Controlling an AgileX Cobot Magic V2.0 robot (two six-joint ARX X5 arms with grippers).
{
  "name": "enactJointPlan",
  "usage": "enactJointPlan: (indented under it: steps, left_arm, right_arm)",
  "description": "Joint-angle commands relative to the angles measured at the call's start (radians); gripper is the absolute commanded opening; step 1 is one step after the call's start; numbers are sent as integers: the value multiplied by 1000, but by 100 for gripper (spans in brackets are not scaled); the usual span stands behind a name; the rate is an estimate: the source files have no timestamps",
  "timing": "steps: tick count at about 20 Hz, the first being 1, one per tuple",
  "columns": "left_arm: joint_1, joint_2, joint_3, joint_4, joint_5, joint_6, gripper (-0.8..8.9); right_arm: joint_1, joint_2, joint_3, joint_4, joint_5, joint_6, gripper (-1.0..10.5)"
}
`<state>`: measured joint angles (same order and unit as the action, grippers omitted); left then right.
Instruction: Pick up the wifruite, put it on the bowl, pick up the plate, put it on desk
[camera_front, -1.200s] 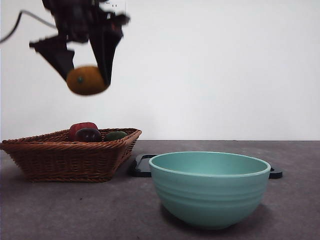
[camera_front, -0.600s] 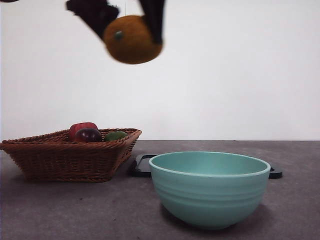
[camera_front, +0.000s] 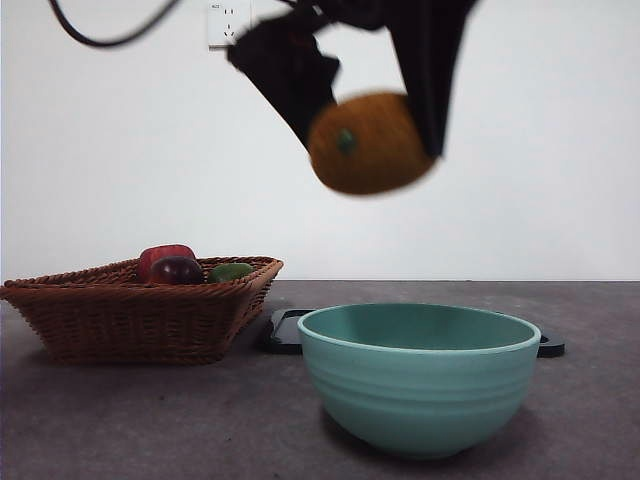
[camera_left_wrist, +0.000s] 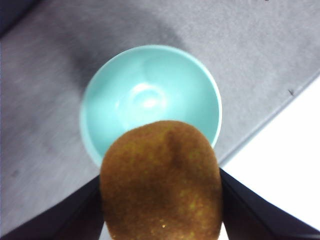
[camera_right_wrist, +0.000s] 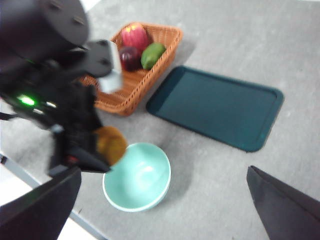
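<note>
My left gripper (camera_front: 372, 110) is shut on the wifruite (camera_front: 370, 143), a brownish-orange oval fruit with a dark green spot. It hangs high in the air above the teal-green bowl (camera_front: 418, 375). In the left wrist view the wifruite (camera_left_wrist: 161, 180) fills the space between the jaws, with the empty bowl (camera_left_wrist: 150, 100) straight below. The right wrist view shows the left arm (camera_right_wrist: 55, 95) holding the wifruite (camera_right_wrist: 111, 145) at the bowl's (camera_right_wrist: 137, 177) edge. My right gripper (camera_right_wrist: 162, 200) is open, high above the desk (camera_front: 120, 420).
A wicker basket (camera_front: 130, 310) at the left holds a red fruit (camera_front: 165, 258), a dark purple fruit (camera_front: 177, 270) and a green fruit (camera_front: 231, 271). A dark rectangular plate (camera_right_wrist: 217, 107) lies flat behind the bowl, next to the basket.
My left gripper has carried the wifruite to the right, from above the basket to above the bowl, and has come down a little in the last half second.
</note>
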<state>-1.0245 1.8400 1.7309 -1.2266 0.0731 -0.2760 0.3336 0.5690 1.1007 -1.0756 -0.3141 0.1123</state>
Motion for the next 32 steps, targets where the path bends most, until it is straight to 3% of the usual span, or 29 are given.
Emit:
enactJointPlan:
  steps: [1,5,12,32]
  left_arm:
    - [-12,71,24,29,-6,2,302]
    - [-17,161,24,53,-6,2,302]
    - [-20,282,24,122,-6,2,302]
    - [-23,337,29,112,-6,5,321]
  right_arm:
    - [5,2,20,-9,-3,6,660]
    - [5,2,20,-19,-51,3,660]
    - [5,2,21,-18,-53,2,660]
    - [5,2,20,-18,-53,-1,660]
